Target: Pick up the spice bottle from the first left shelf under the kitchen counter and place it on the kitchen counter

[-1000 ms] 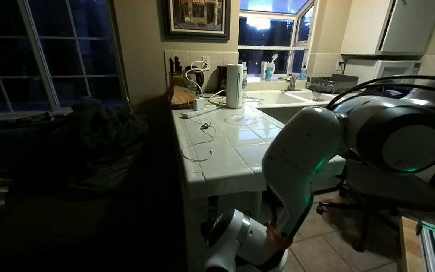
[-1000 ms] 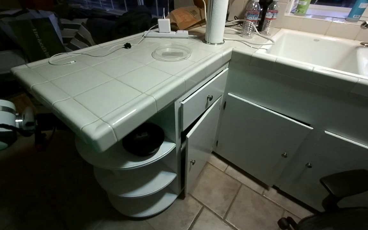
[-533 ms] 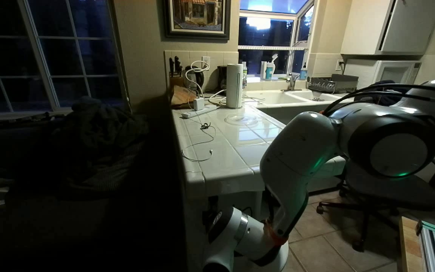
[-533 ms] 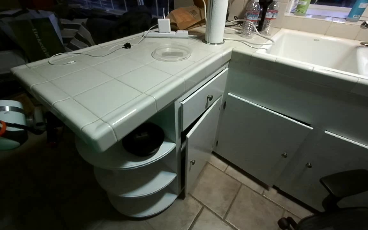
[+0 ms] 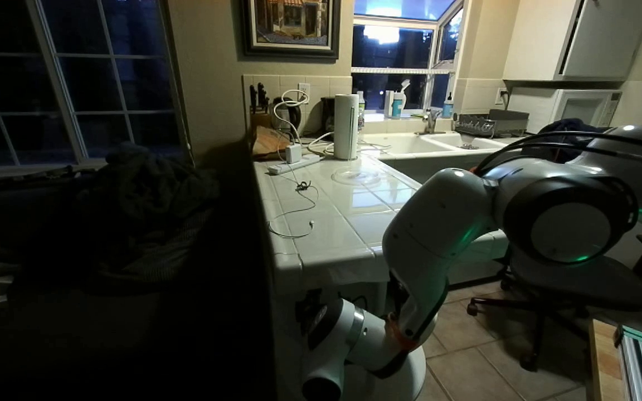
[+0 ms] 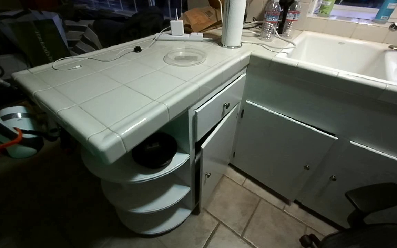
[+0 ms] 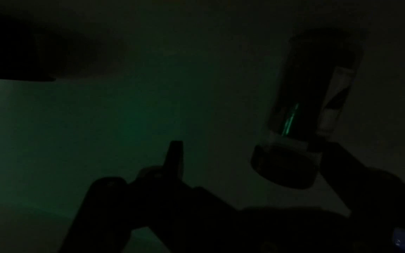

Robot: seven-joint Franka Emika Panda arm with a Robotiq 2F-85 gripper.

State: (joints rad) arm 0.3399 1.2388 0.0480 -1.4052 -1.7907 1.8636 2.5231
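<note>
The gripper (image 7: pixel 252 147) had its 2 fingers (image 7: pixel 175 154) apart, with the bottle (image 7: pixel 304 102) nearer 1 of them; closing off-centre seemed likely to shove the bottle sideways.

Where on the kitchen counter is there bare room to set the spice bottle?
In an exterior view, the near end of the kitchen counter is bare, bordered by the white cable and clear round dish. Farther back is crowded: power strip, paper towel roll, brown paper bag.
</note>
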